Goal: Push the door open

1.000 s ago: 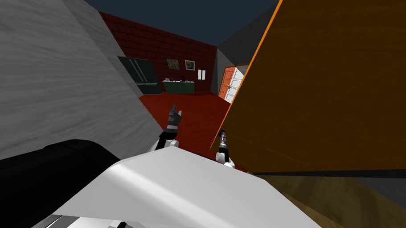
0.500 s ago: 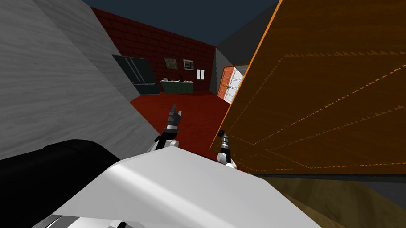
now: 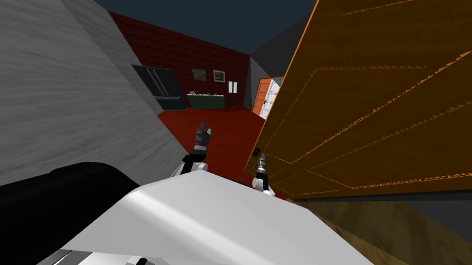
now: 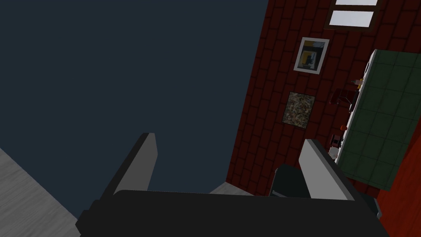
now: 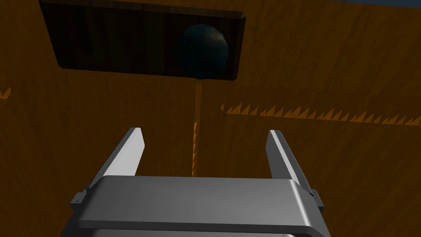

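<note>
Door (image 5: pixel 337 66) faces right tool (image 5: pixel 204 133), knob (image 5: pixel 202 50) just beyond.

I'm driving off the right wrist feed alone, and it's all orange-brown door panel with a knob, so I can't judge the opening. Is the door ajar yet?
Observer: Yes. In the head view the door stands swung partly open, with red floor showing past its free edge.
Operator: Where is my left arm?
Observer: The left gripper is raised in that opening, clear of the door, fingers open.
Operator: Anything on the left side?
Observer: A grey wall runs close along your left.
</note>
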Motion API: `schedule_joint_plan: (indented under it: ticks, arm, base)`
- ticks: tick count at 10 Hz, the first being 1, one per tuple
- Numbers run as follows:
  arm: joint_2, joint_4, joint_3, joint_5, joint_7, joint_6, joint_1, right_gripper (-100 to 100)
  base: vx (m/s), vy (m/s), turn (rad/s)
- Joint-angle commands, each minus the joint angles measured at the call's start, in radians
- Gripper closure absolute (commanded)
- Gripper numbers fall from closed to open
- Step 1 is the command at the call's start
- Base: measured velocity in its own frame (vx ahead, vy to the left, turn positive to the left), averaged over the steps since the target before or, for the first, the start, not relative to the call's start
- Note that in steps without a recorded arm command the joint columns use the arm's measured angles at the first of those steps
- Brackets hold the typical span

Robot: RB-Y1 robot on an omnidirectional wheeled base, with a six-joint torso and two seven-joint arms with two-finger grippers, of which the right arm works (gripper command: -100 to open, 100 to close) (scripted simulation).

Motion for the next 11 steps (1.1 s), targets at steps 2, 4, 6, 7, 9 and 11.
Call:
schedule_joint_plan:
  ticks: [2, 4, 6, 7, 9, 11]
  arm:
    - [-0.003, -0.01, 0.04, -0.059, 0.034, -0.014, 0.005, -100]
    - [-0.002, -0.021, 0.092, -0.126, 0.074, -0.034, 0.012, -100]
    - [0.001, -0.026, 0.119, -0.171, 0.095, -0.044, 0.015, -100]
    - [0.005, -0.032, 0.145, -0.208, 0.115, -0.054, 0.018, -100]
    - [0.017, -0.042, 0.196, -0.268, 0.154, -0.073, 0.024, -100]
    - [0.024, -0.047, 0.219, -0.313, 0.172, -0.081, 0.027, -100]
  base:
    - [-0.067, -0.009, -0.002]
    - [-0.049, -0.007, -0.003]
    - [-0.064, -0.008, -0.002]
    - [-0.043, 0.002, -0.002]
    - [-0.077, 0.008, -0.002]
    - [-0.047, -0.002, 0.0]
